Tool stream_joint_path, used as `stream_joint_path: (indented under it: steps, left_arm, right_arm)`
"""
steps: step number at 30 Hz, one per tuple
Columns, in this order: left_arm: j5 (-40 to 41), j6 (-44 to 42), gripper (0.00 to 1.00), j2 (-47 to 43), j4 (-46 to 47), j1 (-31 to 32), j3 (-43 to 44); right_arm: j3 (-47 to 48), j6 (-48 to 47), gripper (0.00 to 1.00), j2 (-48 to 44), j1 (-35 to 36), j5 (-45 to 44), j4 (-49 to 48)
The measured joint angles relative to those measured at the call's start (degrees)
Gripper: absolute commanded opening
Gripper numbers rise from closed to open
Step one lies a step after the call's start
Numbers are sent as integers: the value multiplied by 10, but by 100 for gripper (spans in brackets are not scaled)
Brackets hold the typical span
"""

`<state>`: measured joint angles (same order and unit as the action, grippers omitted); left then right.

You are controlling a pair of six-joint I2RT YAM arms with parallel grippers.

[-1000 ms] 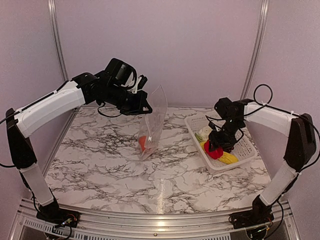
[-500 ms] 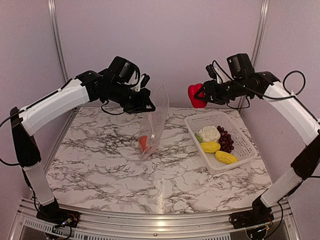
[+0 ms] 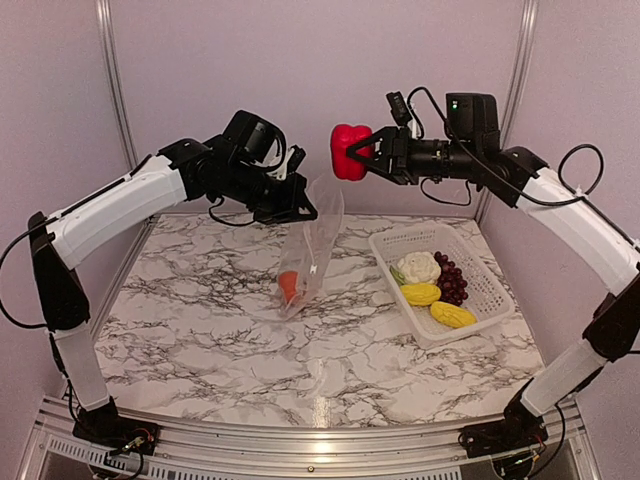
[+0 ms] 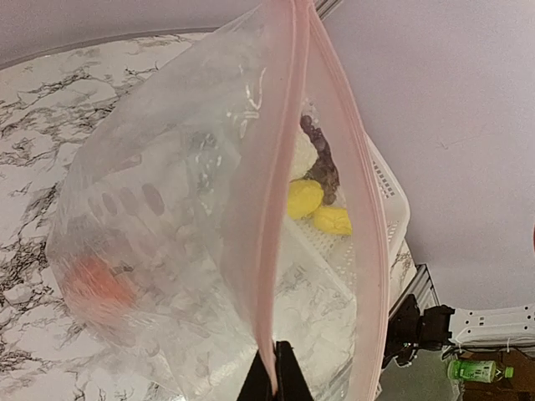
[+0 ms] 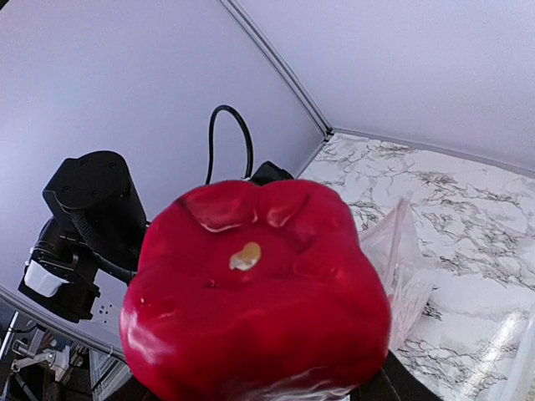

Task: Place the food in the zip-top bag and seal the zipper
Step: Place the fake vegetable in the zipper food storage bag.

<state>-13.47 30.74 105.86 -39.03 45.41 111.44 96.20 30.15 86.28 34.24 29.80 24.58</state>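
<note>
The clear zip-top bag [image 3: 316,240] hangs upright over the marble table, and my left gripper [image 3: 298,212] is shut on its upper edge. In the left wrist view the jaws [image 4: 276,378] pinch one pink zipper [image 4: 274,217] strip while the other strip bows away, so the mouth gapes. An orange fruit [image 3: 288,285] lies in the bag's bottom. My right gripper [image 3: 360,156] is shut on the red piece [image 3: 348,151], held in the air just above and right of the bag's mouth. The red piece [image 5: 259,301] fills the right wrist view.
A white lattice basket [image 3: 484,268] at the right holds a cauliflower [image 3: 418,266], dark grapes [image 3: 452,281] and two yellow pieces [image 3: 420,294] [image 3: 453,315]. Purple walls with metal corner posts close the back and sides.
My right arm lifted the red piece out of the basket and carried it up and left to just above the bag's mouth. The left arm shifted slightly right, still holding the bag.
</note>
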Motion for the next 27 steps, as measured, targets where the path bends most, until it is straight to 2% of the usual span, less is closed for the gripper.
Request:
stream_joint_path:
  steps: [10,17,27]
  left_arm:
    - [-5,21,0,2,-1,0,16]
    - [-5,33,0,2,-1,0,16]
    - [-5,46,0,2,0,0,16]
  right_arm:
    - [-48,48,33,40,44,18,-95]
    - [-50,36,34,44,44,-6,-82]
    - [-50,-4,36,44,44,-58,-16]
